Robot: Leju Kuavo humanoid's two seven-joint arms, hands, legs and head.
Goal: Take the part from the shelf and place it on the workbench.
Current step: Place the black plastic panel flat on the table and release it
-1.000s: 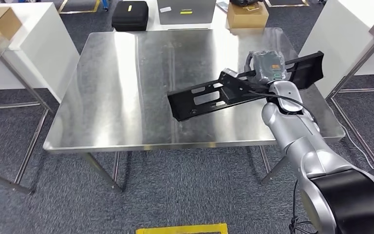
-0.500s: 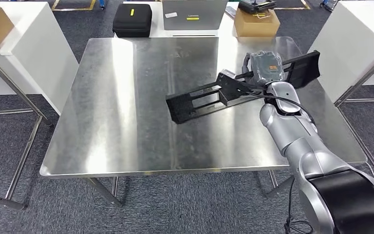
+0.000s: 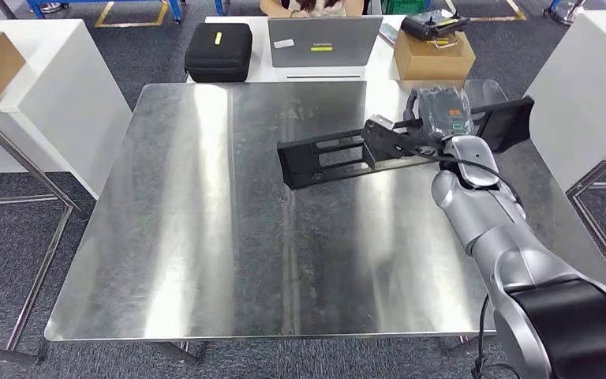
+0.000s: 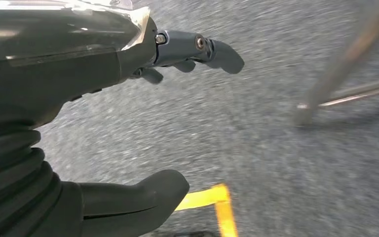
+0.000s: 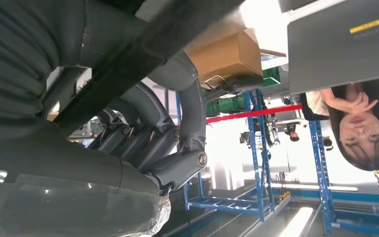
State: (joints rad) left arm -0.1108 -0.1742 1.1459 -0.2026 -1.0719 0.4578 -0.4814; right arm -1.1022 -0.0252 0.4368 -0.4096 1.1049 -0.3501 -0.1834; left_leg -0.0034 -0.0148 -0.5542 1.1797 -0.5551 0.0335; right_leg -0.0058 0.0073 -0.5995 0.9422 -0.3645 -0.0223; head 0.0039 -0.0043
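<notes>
Our silver right arm reaches forward from the lower right, and its grey right hand grips the long black slotted metal part near the middle. Our left hand hangs low (fingers apart, thumb spread, holding nothing).

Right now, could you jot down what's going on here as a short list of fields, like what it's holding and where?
Held item: long black part, slotted, carried above the table
Holding hand: right hand, its fingers wrapped around the part
Other hand: left hand, holding nothing, fingers apart, hanging over grey carpet
Surface: steel workbench
Part on the surface: cannot tell, appears slightly raised
Behind the table: black case, laptop, cardboard box
Nearby: a person seated behind the laptop
</notes>
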